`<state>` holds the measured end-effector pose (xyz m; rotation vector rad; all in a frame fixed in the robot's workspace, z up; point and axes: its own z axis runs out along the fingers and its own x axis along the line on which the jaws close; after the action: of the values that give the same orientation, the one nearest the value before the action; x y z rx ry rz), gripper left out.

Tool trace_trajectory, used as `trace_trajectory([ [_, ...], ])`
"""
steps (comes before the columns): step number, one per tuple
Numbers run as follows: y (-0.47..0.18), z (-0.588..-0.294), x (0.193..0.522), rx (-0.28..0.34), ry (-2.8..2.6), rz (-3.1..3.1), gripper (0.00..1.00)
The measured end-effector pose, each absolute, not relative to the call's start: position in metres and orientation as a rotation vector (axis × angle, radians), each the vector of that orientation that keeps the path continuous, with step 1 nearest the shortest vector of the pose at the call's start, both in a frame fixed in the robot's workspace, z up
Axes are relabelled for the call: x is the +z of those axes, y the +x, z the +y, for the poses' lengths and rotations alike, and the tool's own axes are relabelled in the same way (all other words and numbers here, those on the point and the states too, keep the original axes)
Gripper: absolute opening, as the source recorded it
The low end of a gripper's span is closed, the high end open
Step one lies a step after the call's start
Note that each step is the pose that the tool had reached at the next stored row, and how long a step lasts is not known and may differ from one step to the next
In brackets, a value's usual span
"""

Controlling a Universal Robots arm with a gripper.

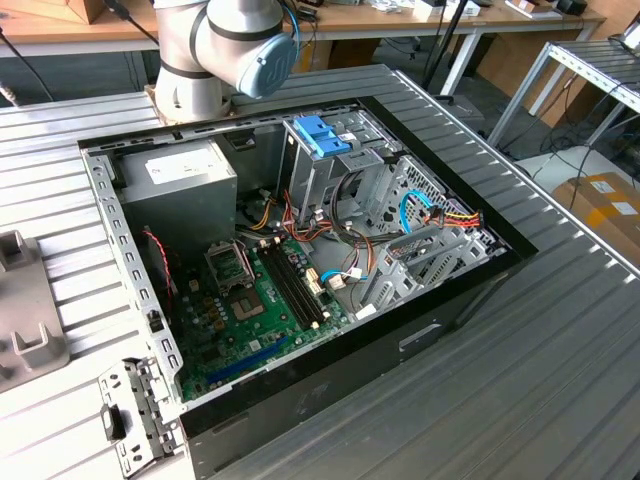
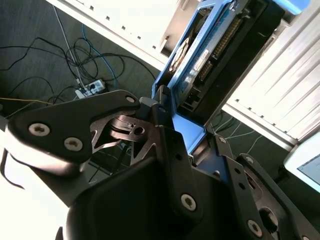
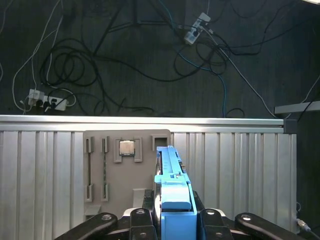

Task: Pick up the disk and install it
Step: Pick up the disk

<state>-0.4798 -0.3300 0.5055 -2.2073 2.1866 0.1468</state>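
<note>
Jaws clenched on the disk point(image 3: 170, 172), blue carrier frame edge-on, held over the ribbed desk point(image 3: 240, 165) near a grey parts tray point(image 3: 100, 165). Open computer case point(image 1: 470, 290) lies on desk.

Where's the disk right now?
In the first wrist view the disk is clamped edge-on in the pincer, with the grey fixture tray on the ribbed table behind it.
</note>
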Motion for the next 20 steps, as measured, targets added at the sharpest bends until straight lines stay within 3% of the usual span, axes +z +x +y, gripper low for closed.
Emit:
trace_trajectory([
  [20, -0.48, -0.343, 0.505, 0.147, -2.207, 2.187, 0.37],
])
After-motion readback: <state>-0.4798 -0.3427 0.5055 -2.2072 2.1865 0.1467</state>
